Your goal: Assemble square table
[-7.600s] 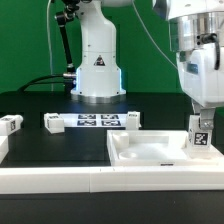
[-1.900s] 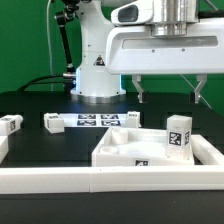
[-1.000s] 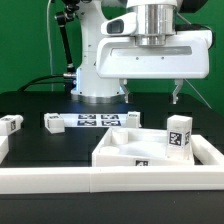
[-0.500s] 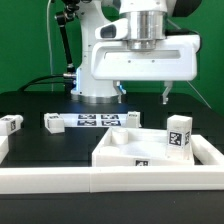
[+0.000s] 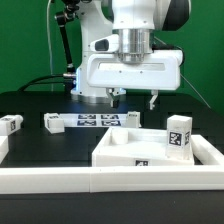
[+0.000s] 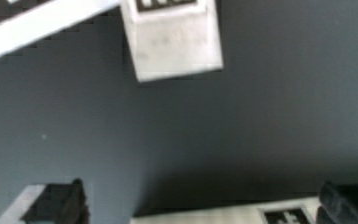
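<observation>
Holds nothing in the wide-open gripper (image 5: pixel 132 99). Hangs near the marker board (image 5: pixel 95 121), behind the table top (image 5: pixel 106 150) with its black-and-white tagged leg (image 5: pixel 178 135).

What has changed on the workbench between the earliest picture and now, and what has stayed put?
The gripper let go of the leg, which now stands upright on the slab, and travelled open and empty toward the exterior view's left. The three loose legs and the marker board stayed put.
</observation>
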You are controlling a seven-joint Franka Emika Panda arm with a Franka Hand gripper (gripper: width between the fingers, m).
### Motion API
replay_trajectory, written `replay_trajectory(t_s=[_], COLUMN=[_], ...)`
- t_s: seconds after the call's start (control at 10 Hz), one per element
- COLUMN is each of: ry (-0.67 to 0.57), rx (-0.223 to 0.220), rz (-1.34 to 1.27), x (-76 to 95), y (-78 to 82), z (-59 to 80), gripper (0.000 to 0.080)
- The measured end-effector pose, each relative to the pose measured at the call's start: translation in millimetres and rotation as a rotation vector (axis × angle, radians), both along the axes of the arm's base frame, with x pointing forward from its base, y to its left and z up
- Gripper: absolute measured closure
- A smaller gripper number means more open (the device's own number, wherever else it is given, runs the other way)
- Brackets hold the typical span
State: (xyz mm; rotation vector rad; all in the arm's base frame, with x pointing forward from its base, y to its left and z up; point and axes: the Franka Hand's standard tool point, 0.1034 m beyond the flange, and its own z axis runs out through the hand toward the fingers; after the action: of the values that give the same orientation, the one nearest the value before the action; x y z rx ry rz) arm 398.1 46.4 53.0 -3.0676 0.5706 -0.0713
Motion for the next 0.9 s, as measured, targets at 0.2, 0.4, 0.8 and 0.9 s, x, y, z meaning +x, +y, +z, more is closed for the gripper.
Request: replay_trajectory(t_s=[0.2,0.4,0.8,0.9], ry=[0.013,0.022,0.128,0.21], rx=[-0.002,-0.001,0.039,0.094], rz=[0.002,0.001,0.122,0.186], x=[-8.8,-10.5,-10.7,-6.0], y=[-0.7,-1.0,-2.6,-5.1], z=[-2.7,-3.9,-7.0,-6.6], gripper=[0.0151,0.0151,0.0151,0.0151])
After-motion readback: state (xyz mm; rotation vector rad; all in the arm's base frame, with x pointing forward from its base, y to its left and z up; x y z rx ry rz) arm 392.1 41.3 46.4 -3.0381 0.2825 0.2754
